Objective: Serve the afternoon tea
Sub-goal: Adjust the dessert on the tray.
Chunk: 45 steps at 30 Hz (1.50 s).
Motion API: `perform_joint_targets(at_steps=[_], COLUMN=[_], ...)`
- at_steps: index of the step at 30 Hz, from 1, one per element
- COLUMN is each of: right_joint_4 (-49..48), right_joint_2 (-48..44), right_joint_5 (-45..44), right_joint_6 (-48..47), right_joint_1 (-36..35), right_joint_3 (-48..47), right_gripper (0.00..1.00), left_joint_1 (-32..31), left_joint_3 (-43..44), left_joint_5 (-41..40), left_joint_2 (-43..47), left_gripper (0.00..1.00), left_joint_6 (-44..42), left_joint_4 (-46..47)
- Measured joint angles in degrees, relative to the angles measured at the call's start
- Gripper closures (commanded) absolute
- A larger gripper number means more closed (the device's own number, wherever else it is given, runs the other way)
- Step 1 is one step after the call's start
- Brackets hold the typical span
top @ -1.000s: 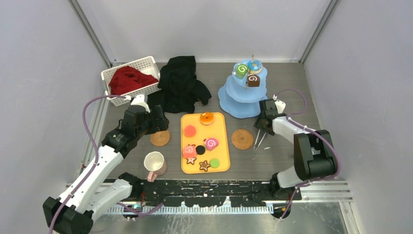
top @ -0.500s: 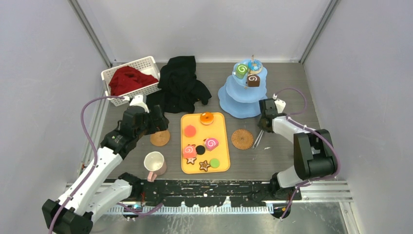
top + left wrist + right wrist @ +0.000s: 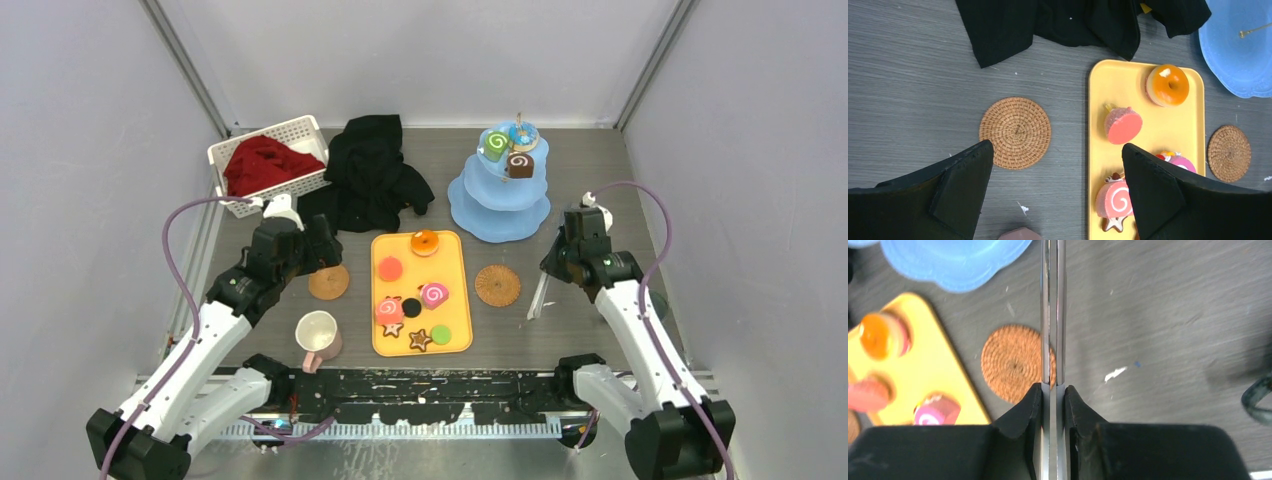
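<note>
Serving partly done. On bench (image 3: pixel 500 335), big to small:

- 1 pale-blue stand (image 3: pixel 480 210), far right. 3 sweets on upper tiers: green swirl (image 3: pixel 497 145), blue donut (image 3: pixel 523 133), brown swirl (image 3: pixel 519 165).
- 1 yellow tray (image 3: pixel 452 270), mid-bench. 8 sweets (image 3: pixel 434 294) to move, incl. 2 star cookies (image 3: pixel 419 340).
- 1 cream mug (image 3: pixel 318 332), near left, not on either of 2 coasters (image 3: pixel 497 285).
- Grey mug: partly seen, behind right arm.
- 1 pr metal tongs (image 3: pixel 1061 315). Right fingers (image 3: pixel 1023 410) clamped on them, near stand.

Left fingers (image 3: pixel 963 175) spread wide, empty, over left coaster (image 3: pixel 1015 132).

Even overhead light, soft shadows — right wrist view perhaps motion-blurred.
</note>
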State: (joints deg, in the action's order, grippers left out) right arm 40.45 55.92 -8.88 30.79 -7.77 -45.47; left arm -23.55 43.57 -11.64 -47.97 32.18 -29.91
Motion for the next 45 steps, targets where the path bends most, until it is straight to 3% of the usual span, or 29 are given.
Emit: perform_joint_targets(at_steps=[7, 11, 17, 20, 36, 45], right_joint_4=[11.0, 13.6, 17.4, 18.9, 22.4, 18.4], right_joint_2=[-4.5, -2.3, 4.6, 6.0, 9.6, 16.1], right_joint_5=[14.1, 18.9, 18.9, 18.1, 23.6, 28.1], right_joint_6=[-0.8, -1.7, -2.0, -1.9, -2.7, -5.7], right_joint_1=[-1.7, -9.4, -27.2, -32.7, -50.6, -54.0], right_joint_3=[-2.3, -4.3, -9.1, -10.8, -10.4, -8.3], right_gripper=[0.99, 0.99, 0.98, 0.99, 0.99, 0.99], left_joint_1=[0.0, 0.0, 0.0, 0.0, 0.0, 0.0], left_joint_3=[0.3, 1.0, 1.1, 1.1, 1.1, 1.1], left_joint_5=[-3.2, -3.5, -4.2, -4.5, -4.9, -4.9], left_joint_2=[-0.2, -1.1, -1.2, -1.2, -1.2, -0.7], left_gripper=[0.01, 0.01, 0.01, 0.01, 0.01, 0.01], left_joint_6=[-0.7, -0.9, -1.1, -1.2, -1.2, -1.2], left_joint_4=[-0.4, -0.5, -0.6, -0.6, -0.6, -0.8])
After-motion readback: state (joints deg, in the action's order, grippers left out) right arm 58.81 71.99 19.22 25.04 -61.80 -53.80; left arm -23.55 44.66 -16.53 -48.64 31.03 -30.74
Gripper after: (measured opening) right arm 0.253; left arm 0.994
